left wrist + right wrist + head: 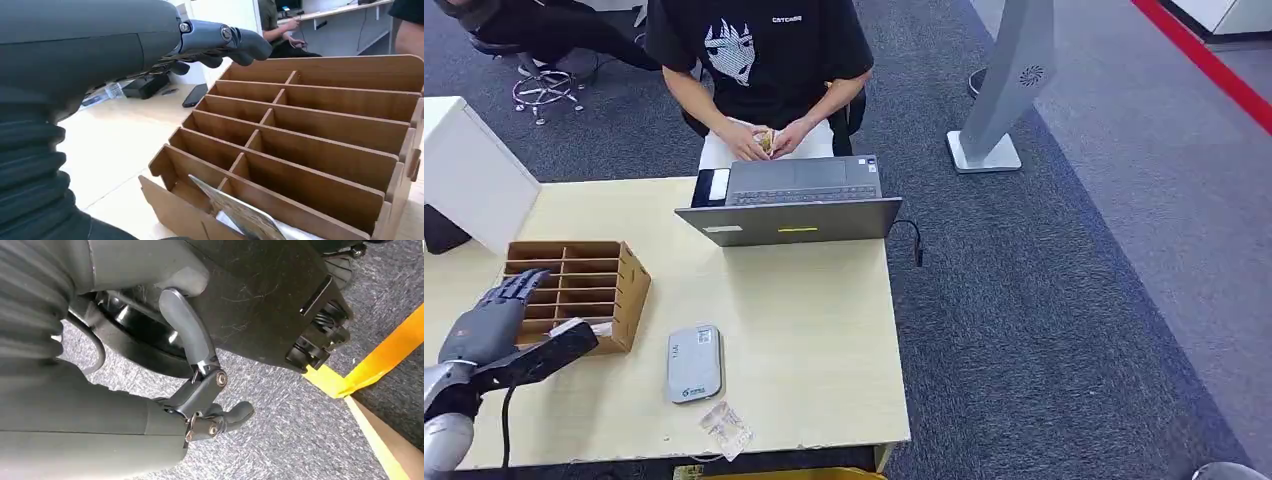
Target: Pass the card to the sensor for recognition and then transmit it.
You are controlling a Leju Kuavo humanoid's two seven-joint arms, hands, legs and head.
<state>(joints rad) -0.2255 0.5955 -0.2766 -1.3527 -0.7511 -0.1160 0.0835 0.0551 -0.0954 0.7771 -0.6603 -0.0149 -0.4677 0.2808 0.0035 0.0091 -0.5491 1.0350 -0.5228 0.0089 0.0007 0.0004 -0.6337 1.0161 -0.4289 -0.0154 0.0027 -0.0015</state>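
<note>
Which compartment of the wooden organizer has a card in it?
The end slot nearest the robot's side of the wooden organizer: a card leans tilted in it, close by the left hand. The other slots in sight look empty.

No lettering reads clearly — the black T-shirt bears small white chest text, too blurred.

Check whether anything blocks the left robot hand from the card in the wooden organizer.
Nothing visible does. The left robot hand hovers open above the wooden organizer. The card leans in the nearest compartment, its top edge above the divider and reachable from above. The sensor lies on the table beside the organizer.
</note>
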